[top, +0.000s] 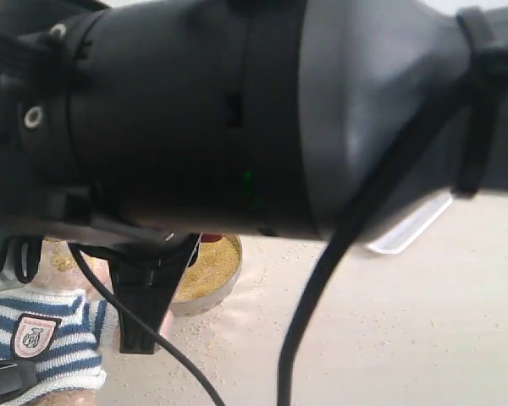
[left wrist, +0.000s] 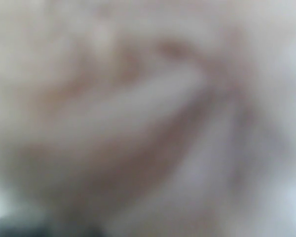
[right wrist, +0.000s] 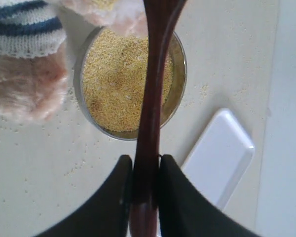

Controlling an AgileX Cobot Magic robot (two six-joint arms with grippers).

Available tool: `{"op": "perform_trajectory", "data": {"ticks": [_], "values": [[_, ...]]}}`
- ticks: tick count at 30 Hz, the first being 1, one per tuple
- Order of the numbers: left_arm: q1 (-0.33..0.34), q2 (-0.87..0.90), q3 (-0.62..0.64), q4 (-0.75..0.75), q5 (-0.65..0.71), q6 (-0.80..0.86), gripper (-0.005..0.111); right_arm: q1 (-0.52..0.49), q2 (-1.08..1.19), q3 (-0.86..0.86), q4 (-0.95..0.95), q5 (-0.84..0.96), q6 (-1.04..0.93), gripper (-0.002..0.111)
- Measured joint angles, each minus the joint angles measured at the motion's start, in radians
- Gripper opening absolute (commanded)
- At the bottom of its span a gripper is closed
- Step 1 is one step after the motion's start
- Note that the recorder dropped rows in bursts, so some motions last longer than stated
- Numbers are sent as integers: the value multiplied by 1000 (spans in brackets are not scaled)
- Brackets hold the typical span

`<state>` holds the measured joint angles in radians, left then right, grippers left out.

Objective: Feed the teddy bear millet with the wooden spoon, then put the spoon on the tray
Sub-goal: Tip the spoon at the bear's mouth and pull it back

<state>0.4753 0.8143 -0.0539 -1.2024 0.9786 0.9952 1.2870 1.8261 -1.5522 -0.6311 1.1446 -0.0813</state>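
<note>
The right gripper is clamped on the wooden spoon. Its two black fingers press the dark reddish handle from either side, close to the handle's tail end. From that grip the spoon runs straight out ahead of the gripper, crossing above the metal bowl. It widens toward its far end, where it passes out of the right wrist view beside pale fur.

Directly beyond the fingertips and under the handle, the millet fills the bowl almost to the rim. Loose grains are scattered on the pale bench around it.

Past the bowl, and to one side of the spoon's line, sits the teddy bear. A fluffy paw and a navy-and-white striped cuff lie just beside the bowl's rim.

On the other side of the spoon, near the gripper and apart from the bowl, the white tray lies flat on the bench with nothing visible on it.

In the exterior view a black arm and its cable cover most of the frame. The bear's badge, part of the bowl and a corner of the tray show beneath them.

The left wrist view is a pinkish blur, so I cannot tell how the left gripper stands.
</note>
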Motion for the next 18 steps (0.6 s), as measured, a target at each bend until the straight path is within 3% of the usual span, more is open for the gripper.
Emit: {"op": "perform_trajectory", "data": {"ticks": [18], "values": [[0,0,0,0,0,0,5,38,28,0,-60,70,44,1]]}}
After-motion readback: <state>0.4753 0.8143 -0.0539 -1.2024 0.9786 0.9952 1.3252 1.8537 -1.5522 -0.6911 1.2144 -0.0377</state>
